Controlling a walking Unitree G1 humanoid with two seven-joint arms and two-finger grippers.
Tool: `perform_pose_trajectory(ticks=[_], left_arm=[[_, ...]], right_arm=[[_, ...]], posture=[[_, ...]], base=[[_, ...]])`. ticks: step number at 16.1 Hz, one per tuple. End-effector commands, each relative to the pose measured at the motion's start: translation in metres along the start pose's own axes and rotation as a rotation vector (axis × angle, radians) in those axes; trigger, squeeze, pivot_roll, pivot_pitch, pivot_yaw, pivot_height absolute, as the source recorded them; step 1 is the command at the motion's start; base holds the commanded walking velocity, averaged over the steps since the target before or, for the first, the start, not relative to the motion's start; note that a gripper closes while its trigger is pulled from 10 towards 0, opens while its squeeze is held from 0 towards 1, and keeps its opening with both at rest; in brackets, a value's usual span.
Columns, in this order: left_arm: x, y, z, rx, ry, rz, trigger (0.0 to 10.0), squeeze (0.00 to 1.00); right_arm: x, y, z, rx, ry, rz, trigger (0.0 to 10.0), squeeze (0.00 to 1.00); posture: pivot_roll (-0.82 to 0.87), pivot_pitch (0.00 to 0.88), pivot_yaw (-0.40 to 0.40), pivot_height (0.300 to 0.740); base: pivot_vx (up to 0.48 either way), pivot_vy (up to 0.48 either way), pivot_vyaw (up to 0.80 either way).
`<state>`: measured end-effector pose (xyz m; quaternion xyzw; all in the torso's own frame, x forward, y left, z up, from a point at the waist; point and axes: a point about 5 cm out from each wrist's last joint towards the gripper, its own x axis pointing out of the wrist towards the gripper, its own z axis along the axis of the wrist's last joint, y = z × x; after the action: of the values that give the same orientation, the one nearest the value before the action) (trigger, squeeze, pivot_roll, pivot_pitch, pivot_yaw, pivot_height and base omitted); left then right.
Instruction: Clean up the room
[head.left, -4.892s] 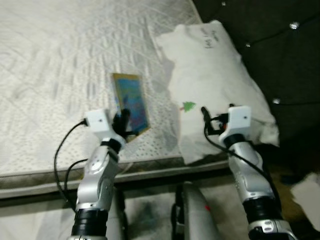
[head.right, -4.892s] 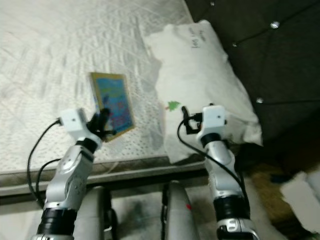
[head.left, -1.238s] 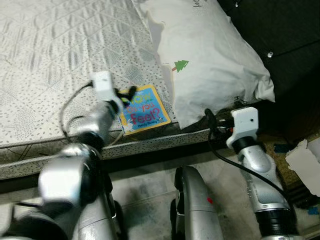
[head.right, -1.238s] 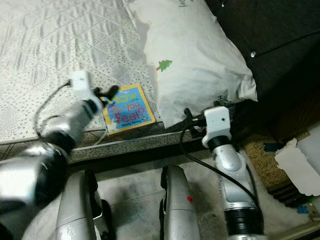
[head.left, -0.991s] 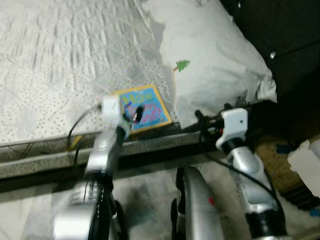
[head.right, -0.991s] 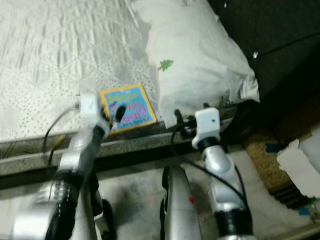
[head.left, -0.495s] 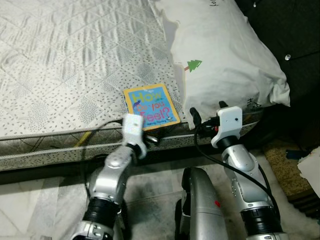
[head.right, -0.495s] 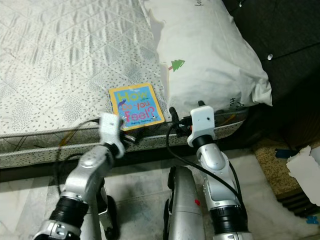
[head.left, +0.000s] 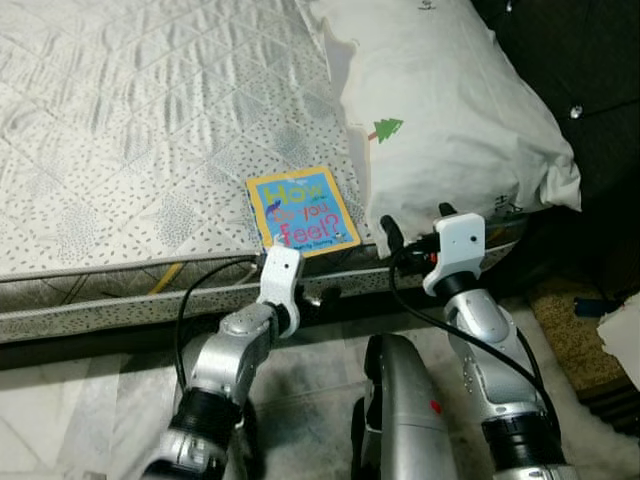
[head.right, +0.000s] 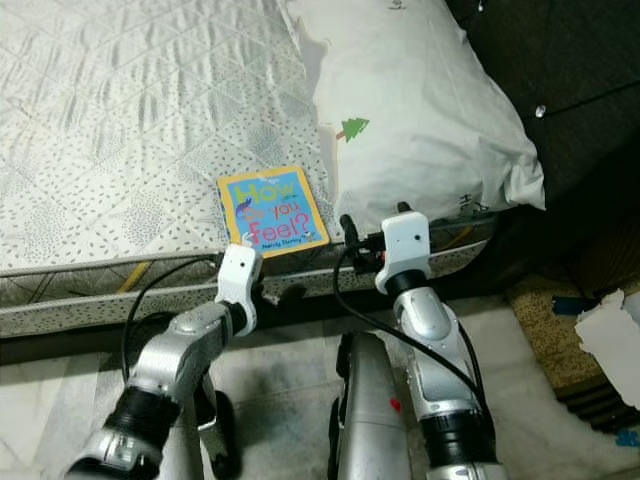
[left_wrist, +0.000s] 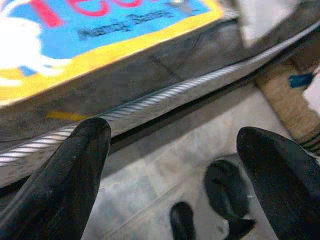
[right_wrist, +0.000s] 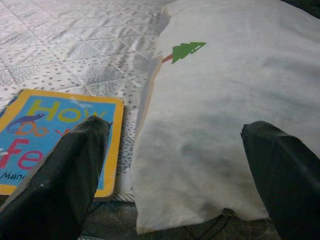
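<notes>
Quilted white mattress (head.left: 120, 120), dotted diamond stitching, rope-like piping along front edge. Blue yellow-bordered board book (head.left: 301, 210) flat at mattress edge, just beside large white fabric pillow (head.left: 450, 110) bearing small green tree print. Left pincer (left_wrist: 175, 165) below mattress edge, book above it, fingers wide, empty. Right pincer (right_wrist: 175, 150) at mattress edge, spread wide, empty, book and pillow ahead.

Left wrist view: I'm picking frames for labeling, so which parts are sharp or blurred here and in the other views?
Left wrist view: book lettering and the end effector's near fingers are soft, the mattress cord sharper. Right wrist view: book title and pillow tree print readable, fingers blurred. Eye views: evenly lit, sharp.
</notes>
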<state>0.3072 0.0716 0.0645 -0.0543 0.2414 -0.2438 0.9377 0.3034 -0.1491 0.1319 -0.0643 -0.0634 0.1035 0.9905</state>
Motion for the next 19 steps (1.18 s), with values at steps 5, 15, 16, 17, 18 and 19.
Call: perform_pose_trajectory(ticks=[5, 15, 16, 17, 18, 19], left_arm=[[0.010, 0.028, 0.005, 0.004, 0.014, 0.088, 10.0, 1.00], [0.016, 0.055, 0.022, 0.025, -0.015, 0.162, 10.0, 0.85], [0.016, 0.056, 0.024, 0.025, -0.019, 0.165, 10.0, 0.80], [0.016, 0.058, 0.026, 0.023, -0.024, 0.171, 10.0, 0.66], [0.015, 0.061, 0.030, 0.022, -0.029, 0.183, 10.0, 0.62], [0.015, 0.062, 0.031, 0.023, -0.031, 0.186, 10.0, 0.29]], right_arm=[[-0.001, -0.006, -0.003, -0.009, 0.011, -0.021, 10.0, 0.00], [0.000, -0.009, -0.002, -0.023, 0.010, -0.021, 10.0, 0.00], [0.001, -0.009, -0.002, -0.024, 0.009, -0.020, 10.0, 0.00], [0.002, -0.009, -0.001, -0.024, 0.007, -0.018, 10.0, 0.00], [0.003, -0.009, -0.001, -0.025, 0.005, -0.017, 10.0, 0.00], [0.003, -0.009, -0.001, -0.025, 0.004, -0.016, 10.0, 0.00]], posture=[[-0.11, 0.213, -0.031, 0.553], [-0.12, 0.197, -0.038, 0.553], [-0.12, 0.195, -0.039, 0.553], [-0.12, 0.193, -0.041, 0.553], [-0.12, 0.191, -0.042, 0.553], [-0.12, 0.190, -0.042, 0.553]], base=[[0.000, 0.000, 0.00], [0.000, 0.000, 0.00], [0.000, 0.000, 0.00], [0.000, 0.000, 0.00], [0.000, 0.000, 0.00], [0.000, 0.000, 0.00]])
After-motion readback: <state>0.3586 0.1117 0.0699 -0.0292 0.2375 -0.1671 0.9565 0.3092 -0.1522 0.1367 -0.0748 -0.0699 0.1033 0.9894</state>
